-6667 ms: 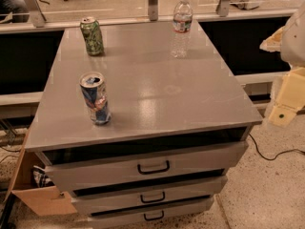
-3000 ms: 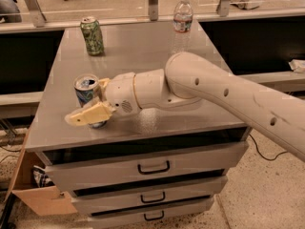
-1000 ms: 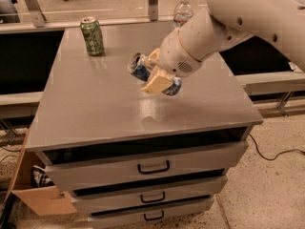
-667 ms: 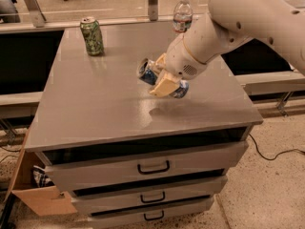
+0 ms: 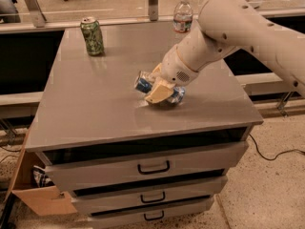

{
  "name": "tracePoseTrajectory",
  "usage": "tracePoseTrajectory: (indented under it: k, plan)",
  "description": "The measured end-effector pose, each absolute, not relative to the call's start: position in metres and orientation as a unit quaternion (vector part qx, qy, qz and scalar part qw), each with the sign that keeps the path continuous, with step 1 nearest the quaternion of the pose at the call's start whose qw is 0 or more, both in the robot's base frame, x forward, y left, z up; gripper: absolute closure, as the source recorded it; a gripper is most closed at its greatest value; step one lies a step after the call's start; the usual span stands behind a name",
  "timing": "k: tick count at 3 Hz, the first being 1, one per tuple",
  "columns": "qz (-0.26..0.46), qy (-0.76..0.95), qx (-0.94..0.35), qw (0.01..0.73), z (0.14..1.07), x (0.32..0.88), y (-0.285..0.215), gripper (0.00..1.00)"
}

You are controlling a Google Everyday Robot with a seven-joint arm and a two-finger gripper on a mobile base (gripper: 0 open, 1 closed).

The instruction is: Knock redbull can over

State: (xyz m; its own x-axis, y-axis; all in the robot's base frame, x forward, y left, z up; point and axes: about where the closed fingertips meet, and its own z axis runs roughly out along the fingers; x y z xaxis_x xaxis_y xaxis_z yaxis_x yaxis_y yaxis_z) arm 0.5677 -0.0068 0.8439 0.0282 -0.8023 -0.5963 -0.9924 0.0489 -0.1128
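Slim blue-and-silver redbull can (image 5: 142,83) tipped on its side, mid-right of grey metal desk (image 5: 95,109).
White arm's gripper (image 5: 156,86) at the can; tan fingers (image 5: 158,90) loosely straddle it across the middle, one in front, one behind. Silver top points left. Green can (image 5: 92,36) stands far-left.

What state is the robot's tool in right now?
Tool: opening around the redbull can, tilted, low over the middle of the cabinet top.
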Motion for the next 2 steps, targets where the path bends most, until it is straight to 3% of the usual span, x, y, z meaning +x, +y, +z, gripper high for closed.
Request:
tracePoseTrajectory:
  k: [2]
  plan:
    - [0.198,0.679,-0.657,0.261,0.8312,0.5693,0.0024,0.12]
